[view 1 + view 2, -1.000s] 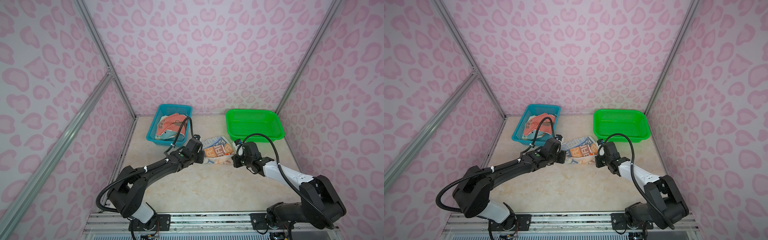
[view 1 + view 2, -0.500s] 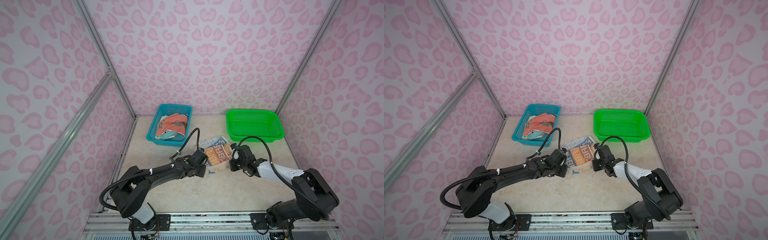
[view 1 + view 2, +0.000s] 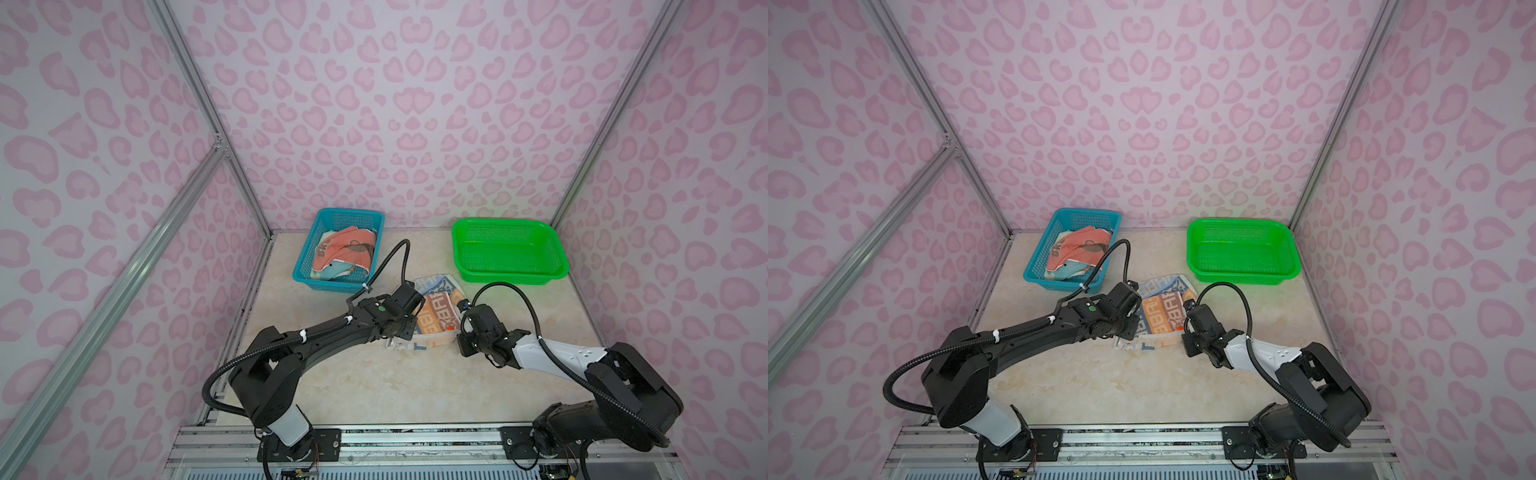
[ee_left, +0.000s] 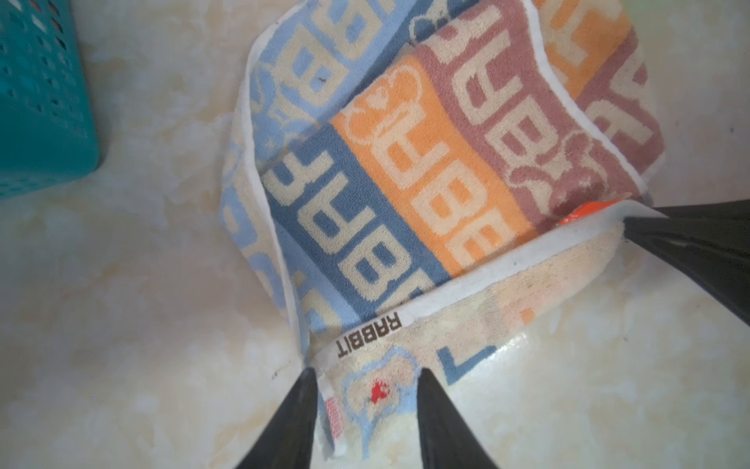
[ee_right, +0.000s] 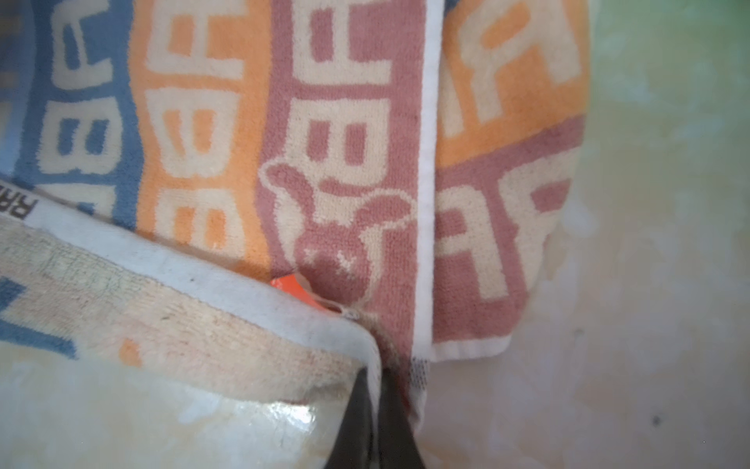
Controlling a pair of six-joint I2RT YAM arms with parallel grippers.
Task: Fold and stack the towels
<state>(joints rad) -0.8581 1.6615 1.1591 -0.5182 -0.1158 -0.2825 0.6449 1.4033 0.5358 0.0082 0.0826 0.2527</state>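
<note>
Blue-and-orange striped towel (image 3: 439,311): left hand (image 4: 365,373) has sprung apart, right hand (image 5: 375,367) clamps its hem.

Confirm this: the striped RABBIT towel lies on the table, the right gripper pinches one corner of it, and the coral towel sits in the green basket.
Wrong basket: the coral towel sits in the blue basket, not the green basket, as both top views show. The striped RABBIT towel does lie on the table, the right gripper pinching one corner.
</note>
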